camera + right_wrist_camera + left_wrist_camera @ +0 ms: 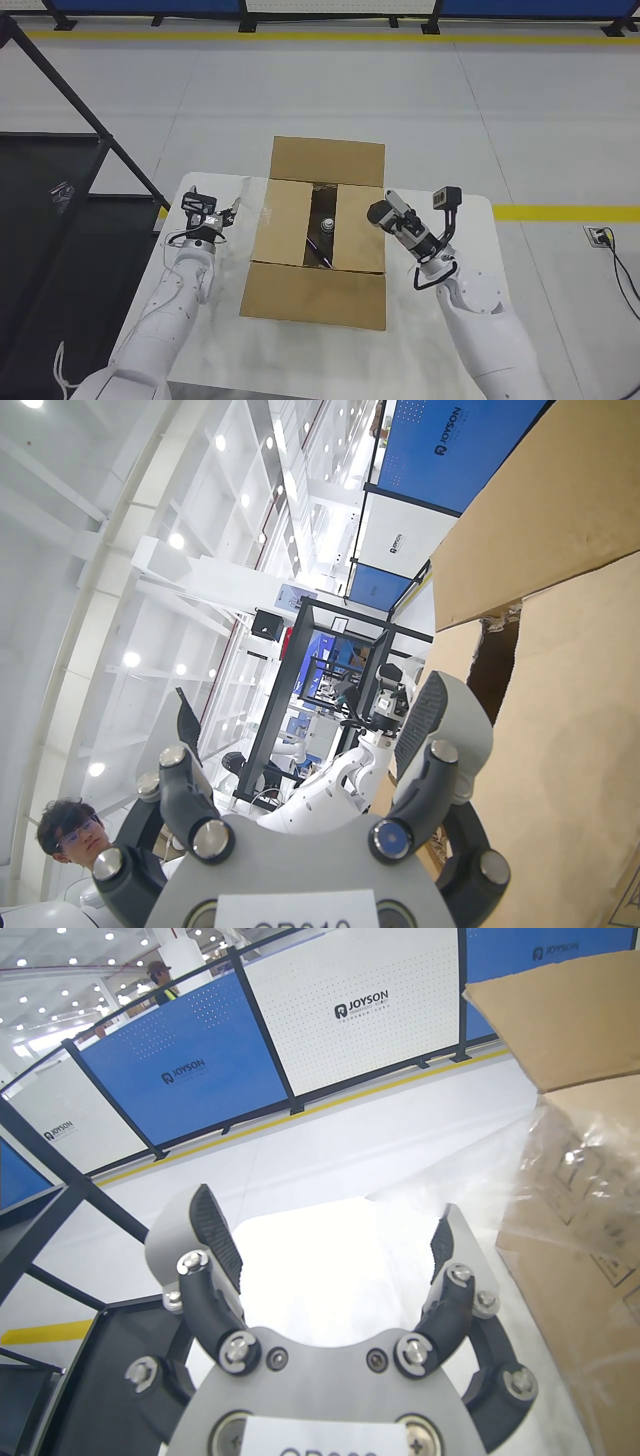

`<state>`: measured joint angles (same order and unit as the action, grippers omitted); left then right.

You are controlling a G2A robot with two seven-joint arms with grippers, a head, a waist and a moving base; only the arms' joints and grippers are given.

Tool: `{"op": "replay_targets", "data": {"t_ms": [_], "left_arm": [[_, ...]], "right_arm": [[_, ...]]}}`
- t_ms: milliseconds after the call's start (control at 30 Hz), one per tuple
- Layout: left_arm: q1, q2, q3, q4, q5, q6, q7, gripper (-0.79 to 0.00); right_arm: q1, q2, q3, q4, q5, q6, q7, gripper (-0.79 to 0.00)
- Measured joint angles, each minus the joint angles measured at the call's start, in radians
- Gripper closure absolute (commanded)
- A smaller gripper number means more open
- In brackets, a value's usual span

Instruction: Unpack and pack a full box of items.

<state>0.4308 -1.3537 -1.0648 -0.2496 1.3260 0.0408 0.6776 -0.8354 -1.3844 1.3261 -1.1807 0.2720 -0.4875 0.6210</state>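
Over the left side of the worktop (405,345), the left pincer (327,1208) hangs released and empty, just beside the cardboard box (312,290). The right pincer (307,695), likewise spread, is at its right flap. The box stands mid-worktop, flaps ajar.

Bright, even light comes from rows of round ceiling lamps (176,541), high over the cardboard box (283,222) in the right wrist view. In the top view the box casts almost no shadow on the white table (405,345). The gap (322,205) between its flaps is dark, its contents still visible in the shade. Beside the box in the left wrist view the tabletop burns out to plain white, and the plastic film (575,1163) on the box's side glints. Behind the box the fence panels (175,1073) bow toward the edges.
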Motion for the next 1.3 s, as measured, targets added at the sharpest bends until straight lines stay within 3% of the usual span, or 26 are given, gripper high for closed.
{"op": "replay_targets", "data": {"t_ms": [933, 1067, 1300], "left_arm": [[0.207, 0.051, -0.081, -0.203, -0.009, 0.18, 0.026, -0.785], [0.231, 0.058, -0.085, -0.231, 0.014, 0.169, -0.008, -0.785], [0.218, 0.069, -0.051, -0.259, 0.133, 0.058, -0.077, -0.785]], "right_arm": [[0.087, -0.006, -0.056, 0.106, 0.039, -0.017, 0.024, -0.785], [0.112, -0.01, -0.07, 0.129, 0.044, -0.018, 0.033, -0.785], [0.137, -0.012, -0.082, 0.161, 0.053, -0.031, 0.044, -0.785]]}}
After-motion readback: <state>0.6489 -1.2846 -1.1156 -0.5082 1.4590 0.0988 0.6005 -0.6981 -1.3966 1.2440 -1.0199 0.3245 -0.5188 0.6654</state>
